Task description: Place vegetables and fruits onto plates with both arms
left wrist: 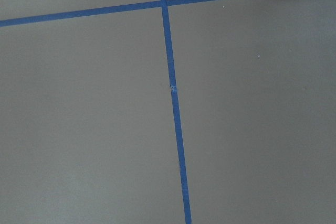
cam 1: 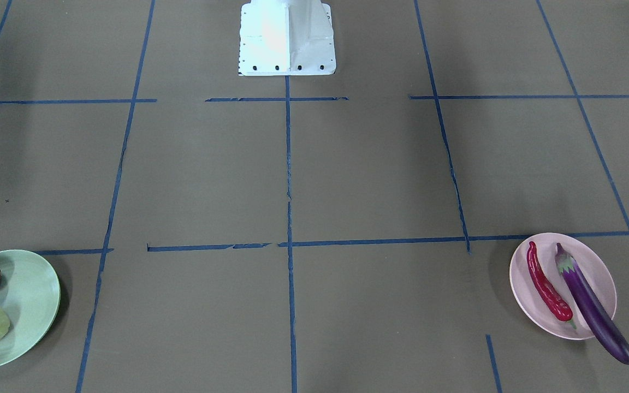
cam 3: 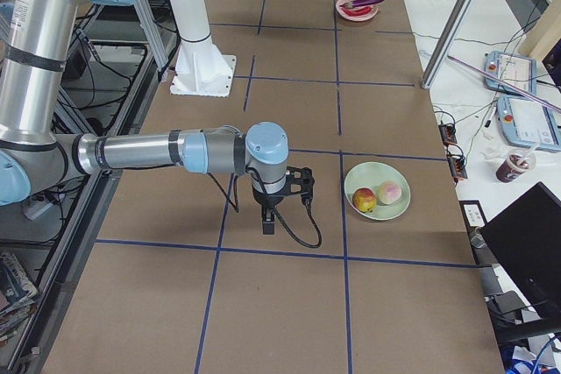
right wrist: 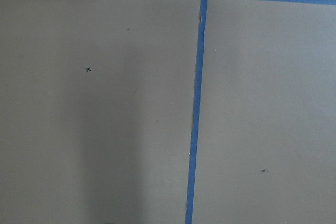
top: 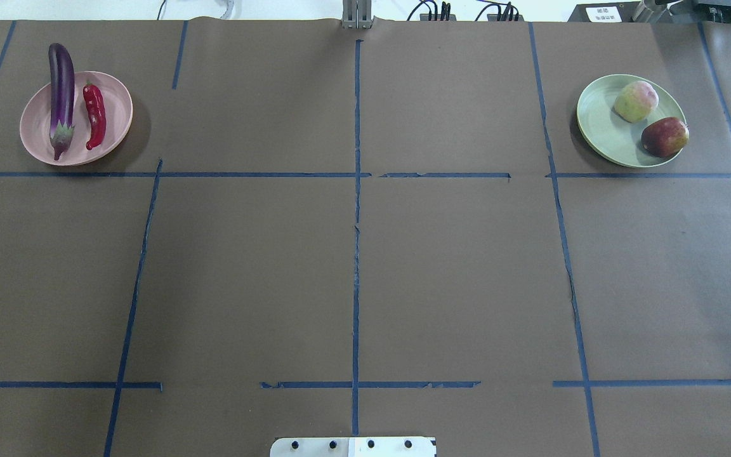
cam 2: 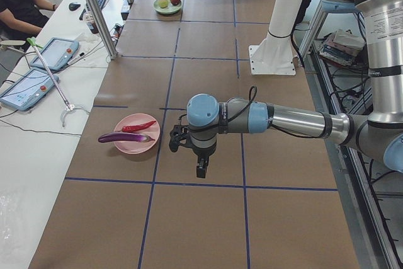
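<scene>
**Desk** [top: 245, 285]: brown paper surface divided into a grid by blue tape.

**Left arm** [cam 2: 283, 119] and **right arm** [cam 3: 140, 151]: each reaches out high over the desk and appears only in the side views.

**Pink plate** [top: 121, 108]: far corner on the robot's left, carrying both vegetables.

**Green plate** [top: 600, 124]: far corner on the robot's right, carrying both fruits. All four items appear to be placed.

**Left pincer** [cam 2: 200, 169]: points down near the pink plate, with nothing seen in it. **Right pincer** [cam 3: 267, 223]: likewise, near the green plate. From these angles I cannot tell whether either is released or clenched.

**Eggplant** [top: 61, 89]: lies across the pink plate, its rounded end overhanging the far rim. It is glossy, so probably slippery. It is long, so best gripped across its middle to keep it from tipping.

**Red fruit** [top: 664, 137] and **pale fruit** [top: 636, 101]: lie side by side. They look firm and would likely roll, so take each across its widest part.

**Chili** [top: 94, 114]: lies wholly on the pink plate, just beside the eggplant. It is likely light and slick, so pinch it at mid-length.

**Label** [top: 599, 13]: white, beyond the desk's far edge. Its writing is too small to read.
</scene>
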Controlling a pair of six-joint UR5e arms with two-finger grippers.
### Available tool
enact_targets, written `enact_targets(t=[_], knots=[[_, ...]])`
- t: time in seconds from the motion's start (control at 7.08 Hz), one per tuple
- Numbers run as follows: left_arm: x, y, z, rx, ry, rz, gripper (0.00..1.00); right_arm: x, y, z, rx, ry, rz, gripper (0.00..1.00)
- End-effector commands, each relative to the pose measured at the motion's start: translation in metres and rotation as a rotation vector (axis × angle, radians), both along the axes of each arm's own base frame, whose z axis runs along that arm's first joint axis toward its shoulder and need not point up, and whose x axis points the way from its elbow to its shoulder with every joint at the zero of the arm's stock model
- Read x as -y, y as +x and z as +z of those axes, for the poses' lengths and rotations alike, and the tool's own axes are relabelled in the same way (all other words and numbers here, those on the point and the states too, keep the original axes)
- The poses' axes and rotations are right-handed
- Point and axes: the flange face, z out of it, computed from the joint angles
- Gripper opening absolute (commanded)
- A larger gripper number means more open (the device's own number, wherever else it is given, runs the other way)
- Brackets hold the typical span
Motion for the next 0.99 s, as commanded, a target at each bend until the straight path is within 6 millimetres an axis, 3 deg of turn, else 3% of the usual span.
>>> enact_targets(t=[0.0,0.42,0.85], knots=[[-0.002,-0.001,0.003,0.008,-0.007,-0.001,1.0,-0.001,0.0,0.001,-0.002,-0.003,0.0,1.0],[-0.002,0.0,0.021,0.011,-0.048,0.006,1.0,-0.005,0.0,0.004,0.008,-0.013,-0.001,1.0],[-0.003,-0.003,0.022,0.057,-0.016,0.04,1.0,-0.005,-0.001,0.006,0.011,-0.018,-0.003,1.0]])
